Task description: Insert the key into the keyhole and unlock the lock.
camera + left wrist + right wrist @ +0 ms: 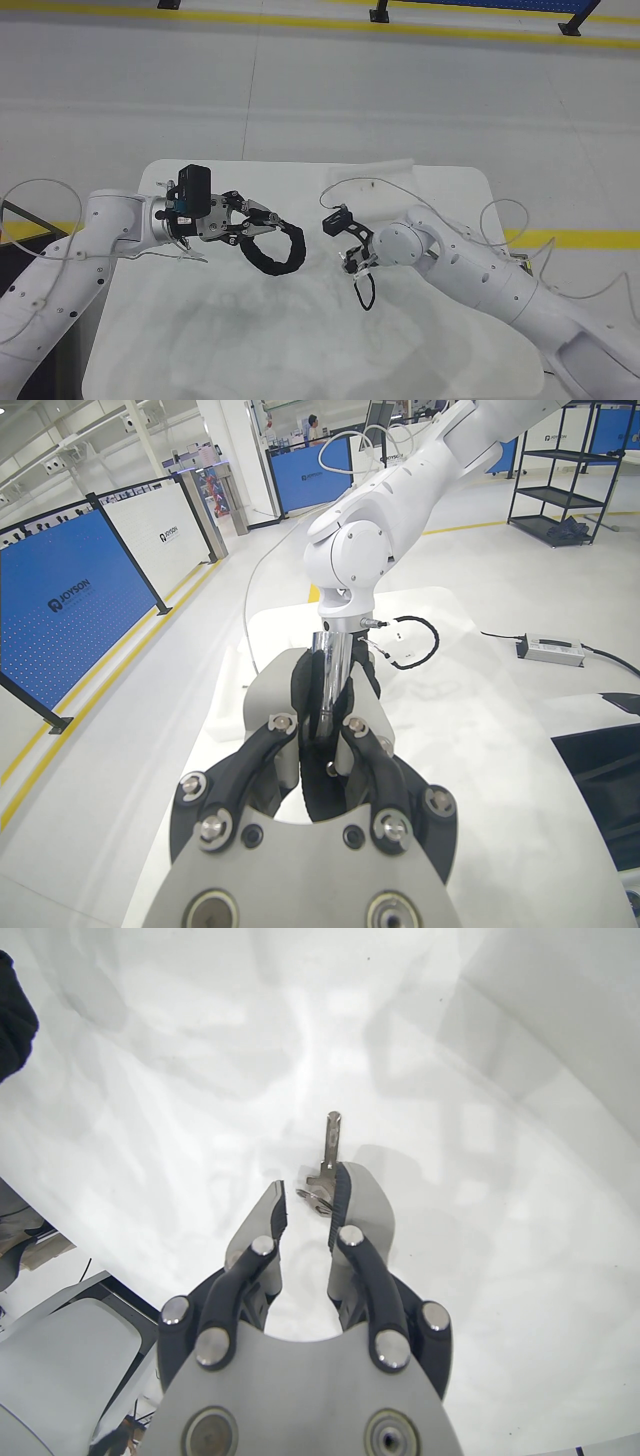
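Note:
My left gripper [258,226] is shut on a black cable lock [284,256], held above the left middle of the table. The lock's chrome cylinder [331,674] sticks out between the fingers [280,735], pointing toward the right arm. A small metal key [331,1144] with a ring lies flat on the white cloth. My right gripper [310,1183] stands open just over it, one fingertip [342,1183] beside the key's head and the other fingertip apart from it. A dark bit of the lock [12,1043] shows off to the side.
A creased white cloth [300,330] covers the table [460,185]. A grey power box [550,648] with a cable lies on the floor beside the table. A black cable loop [425,645] hangs from the right wrist.

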